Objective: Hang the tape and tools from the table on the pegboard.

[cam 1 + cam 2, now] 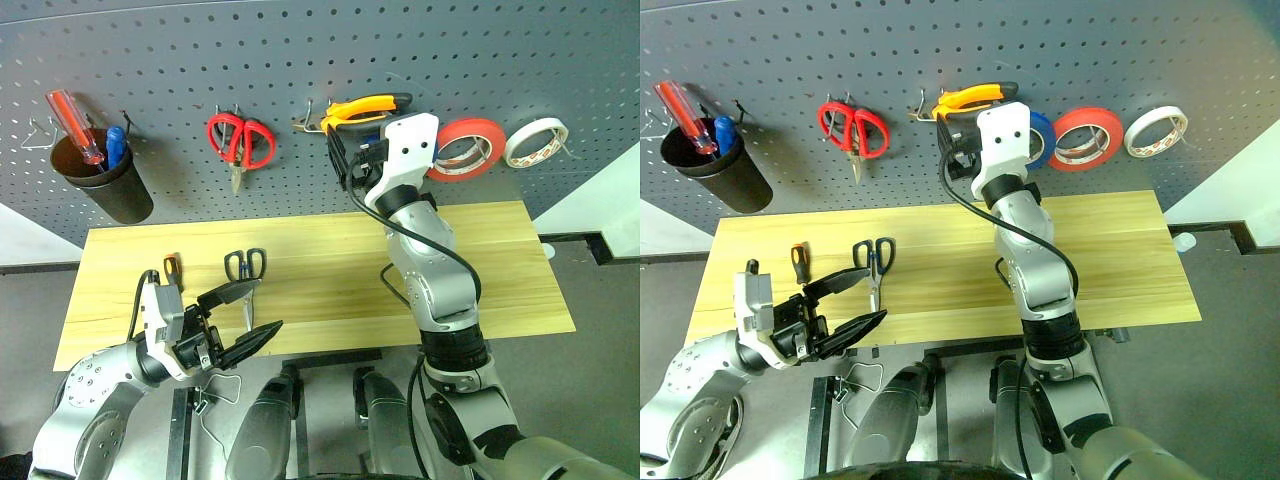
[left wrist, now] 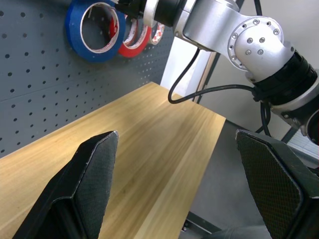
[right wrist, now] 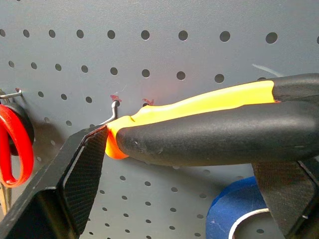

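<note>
The right gripper (image 3: 184, 164) stood jaws wide at the pliers (image 1: 362, 107) hung on the pegboard (image 1: 300, 60); the left gripper (image 1: 245, 315) gaped empty; the scissors (image 1: 245, 266) likely came next.

A black cup (image 1: 115, 190) holding red and blue screwdrivers (image 1: 75, 125), red-handled scissors (image 1: 240, 142), a red-orange tape roll (image 1: 465, 150) and a white tape roll (image 1: 536, 141) are seen hung along a wall panel.

The left gripper (image 2: 184, 184) stands wide open above the wooden table (image 2: 149, 144). On the pegboard (image 2: 35, 74) hang the blue tape (image 2: 77, 37), a red-orange roll (image 2: 137, 45) and a white roll (image 2: 158, 34). The right arm (image 2: 239, 40) reaches toward them.
</note>
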Controlling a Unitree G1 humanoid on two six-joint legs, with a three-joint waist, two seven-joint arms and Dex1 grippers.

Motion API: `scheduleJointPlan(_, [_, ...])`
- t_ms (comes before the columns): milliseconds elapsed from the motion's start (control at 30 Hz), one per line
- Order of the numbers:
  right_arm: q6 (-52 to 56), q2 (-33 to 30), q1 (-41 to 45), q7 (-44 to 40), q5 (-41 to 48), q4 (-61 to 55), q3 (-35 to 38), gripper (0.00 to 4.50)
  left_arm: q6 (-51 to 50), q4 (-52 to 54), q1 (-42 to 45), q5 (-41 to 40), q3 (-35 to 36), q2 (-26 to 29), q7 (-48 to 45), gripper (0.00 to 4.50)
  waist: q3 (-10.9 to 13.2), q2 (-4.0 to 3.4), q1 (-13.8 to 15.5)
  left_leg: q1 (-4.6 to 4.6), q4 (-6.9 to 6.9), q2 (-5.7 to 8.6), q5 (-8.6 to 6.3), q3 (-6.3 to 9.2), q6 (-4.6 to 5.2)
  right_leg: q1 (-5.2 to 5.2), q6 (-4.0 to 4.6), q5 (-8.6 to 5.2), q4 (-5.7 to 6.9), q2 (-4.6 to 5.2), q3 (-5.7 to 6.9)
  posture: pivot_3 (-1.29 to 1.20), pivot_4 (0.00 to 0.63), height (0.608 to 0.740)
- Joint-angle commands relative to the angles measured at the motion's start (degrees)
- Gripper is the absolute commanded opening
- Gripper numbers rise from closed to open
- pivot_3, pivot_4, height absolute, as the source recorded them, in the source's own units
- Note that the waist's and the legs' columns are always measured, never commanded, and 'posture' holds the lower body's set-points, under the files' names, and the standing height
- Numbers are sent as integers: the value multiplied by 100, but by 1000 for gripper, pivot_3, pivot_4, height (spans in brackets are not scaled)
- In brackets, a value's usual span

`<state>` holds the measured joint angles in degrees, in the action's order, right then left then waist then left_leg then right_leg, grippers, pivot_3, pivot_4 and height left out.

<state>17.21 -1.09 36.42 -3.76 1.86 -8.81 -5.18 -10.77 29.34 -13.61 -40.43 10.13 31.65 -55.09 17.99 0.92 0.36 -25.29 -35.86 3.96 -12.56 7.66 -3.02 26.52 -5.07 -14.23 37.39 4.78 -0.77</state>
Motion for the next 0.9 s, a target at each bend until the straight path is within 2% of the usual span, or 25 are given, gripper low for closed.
scheduleJointPlan(33, [-61,-25,79,-14,-15,-263,71,4474,101,51,-11,11,-10,-24,-49,3962,0,0,0,0,0,0,0,0,0,0,0,0,0,0,0,135,333,711])
scheduleJointPlan(900, [-126,-365,-61,-251,-61,-276,201,4474,247,-83,2,148,-18,-89,-135,3962,0,1,-2,1,-7,0,0,0,0,-4,0,1,4,0,1,136,328,711])
